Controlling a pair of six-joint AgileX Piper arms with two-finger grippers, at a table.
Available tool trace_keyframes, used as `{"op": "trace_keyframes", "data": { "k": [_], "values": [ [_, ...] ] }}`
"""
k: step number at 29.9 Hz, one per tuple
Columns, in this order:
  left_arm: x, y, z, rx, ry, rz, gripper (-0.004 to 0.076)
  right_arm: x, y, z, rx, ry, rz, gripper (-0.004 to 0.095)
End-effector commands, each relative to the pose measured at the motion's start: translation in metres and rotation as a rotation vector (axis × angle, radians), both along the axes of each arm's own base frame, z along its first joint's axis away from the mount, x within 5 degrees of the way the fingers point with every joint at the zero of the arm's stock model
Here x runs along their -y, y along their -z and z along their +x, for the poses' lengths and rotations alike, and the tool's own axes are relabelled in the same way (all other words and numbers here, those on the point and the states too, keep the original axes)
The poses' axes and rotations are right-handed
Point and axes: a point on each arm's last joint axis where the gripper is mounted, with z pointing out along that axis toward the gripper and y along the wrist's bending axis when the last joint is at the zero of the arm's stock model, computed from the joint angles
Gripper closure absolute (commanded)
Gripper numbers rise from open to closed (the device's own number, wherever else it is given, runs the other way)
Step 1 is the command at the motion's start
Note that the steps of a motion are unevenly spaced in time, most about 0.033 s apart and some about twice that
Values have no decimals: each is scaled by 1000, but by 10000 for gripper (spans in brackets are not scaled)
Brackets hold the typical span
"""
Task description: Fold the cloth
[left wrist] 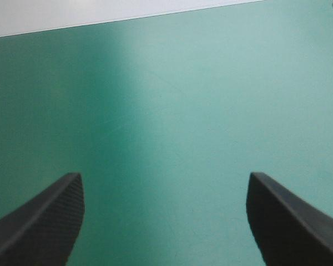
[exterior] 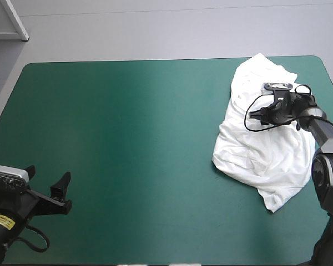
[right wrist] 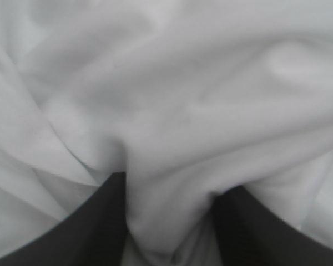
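The T-shirt (exterior: 266, 158) lies crumpled at the tabletop's (exterior: 127, 138) far right, with nothing folded yet. The right gripper (exterior: 257, 117) is closing its jaws on a fold of it. The left gripper (exterior: 64, 192) waits near-left, jaws apart. Spreading and all folds remain.

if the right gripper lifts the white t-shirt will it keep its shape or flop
Likely floppy: the T-shirt lies crumpled in soft folds, so it should drape. Probably light: thin cloth bunches in the right gripper. Pushed, it would likely wrinkle, not slide whole.
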Motion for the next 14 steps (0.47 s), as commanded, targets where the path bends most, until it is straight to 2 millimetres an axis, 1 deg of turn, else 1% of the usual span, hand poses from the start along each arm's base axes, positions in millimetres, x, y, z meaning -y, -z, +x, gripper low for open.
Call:
{"op": "trace_keyframes", "data": {
  "k": [1, 2, 4, 6, 9, 10, 12, 14],
  "values": [
    [0, -14, 1, 78, -4, -16, 140, -18, -9, 8, 95, -73, -23, 761],
    [0, -14, 1, 76, -3, -15, 140, -26, -7, 11, 115, -100, -30, 825],
    [0, -14, 1, 74, -3, -15, 140, -45, -9, 13, 163, -154, -38, 899],
    [0, -14, 1, 74, -3, -15, 140, -68, -13, 14, 216, -236, -58, 926],
    [0, -14, 1, 74, -3, -15, 140, -117, -21, 8, 259, -419, -97, 927],
    [0, -14, 1, 78, -4, -16, 140, -137, -24, 4, 270, -495, -109, 927],
    [0, -14, 1, 80, -4, -16, 140, -179, -30, -10, 287, -653, -138, 927],
    [0, -14, 1, 82, -4, -16, 140, -222, -36, -28, 306, -776, -139, 927]
  ]
}}
